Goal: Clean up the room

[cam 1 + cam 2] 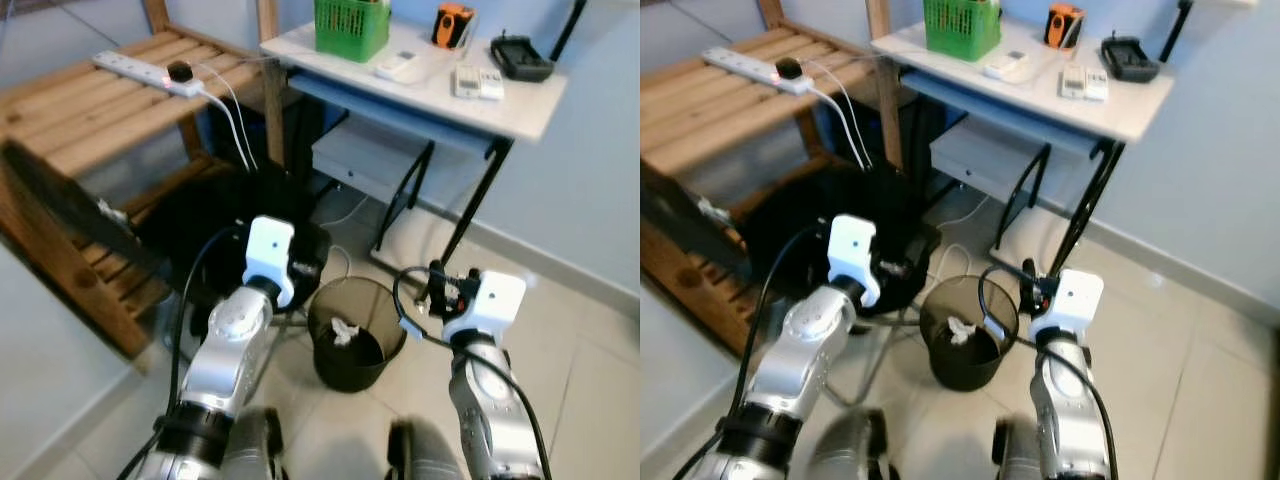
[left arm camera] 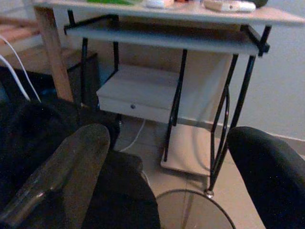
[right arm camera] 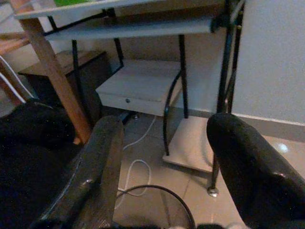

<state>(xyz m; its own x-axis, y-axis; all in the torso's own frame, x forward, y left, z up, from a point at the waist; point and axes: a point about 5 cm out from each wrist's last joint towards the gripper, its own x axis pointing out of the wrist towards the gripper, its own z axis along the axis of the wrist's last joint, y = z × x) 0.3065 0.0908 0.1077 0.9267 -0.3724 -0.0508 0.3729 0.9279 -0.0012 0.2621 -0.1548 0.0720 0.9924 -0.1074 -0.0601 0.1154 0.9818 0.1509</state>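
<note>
Left gripper (image 2: 164, 157): two long, rounded black fingers spread wide apart, nothing between them, held above the left rim of the waste bin (image 1: 357, 333). Right gripper (image 3: 164, 157): fingers likewise parted and empty, held over the bin's right rim. Bin: round, black, open mesh wall, standing on pale glossy floor tiles (image 1: 590, 380) between the two silver arms; one crumpled white paper (image 1: 343, 331) lay inside it. Just beside the bin, on the robot's left: a soft black bag or cloth heap (image 1: 215, 225), matte, slumped on the floor, touching the foot of a slatted wooden rack (image 1: 95, 120). On the rack's top: a white power strip (image 1: 148, 73) with a black plug and white cable trailing down. Beyond the bin: a small desk (image 1: 520, 110), pale laminate top on thin black metal legs, with a grey pull-out shelf and a lower drawer unit. On the desk: a green plastic basket (image 1: 351, 26), white remotes (image 1: 478, 82), an orange-and-black device (image 1: 452, 24), a black case (image 1: 521, 56).
</note>
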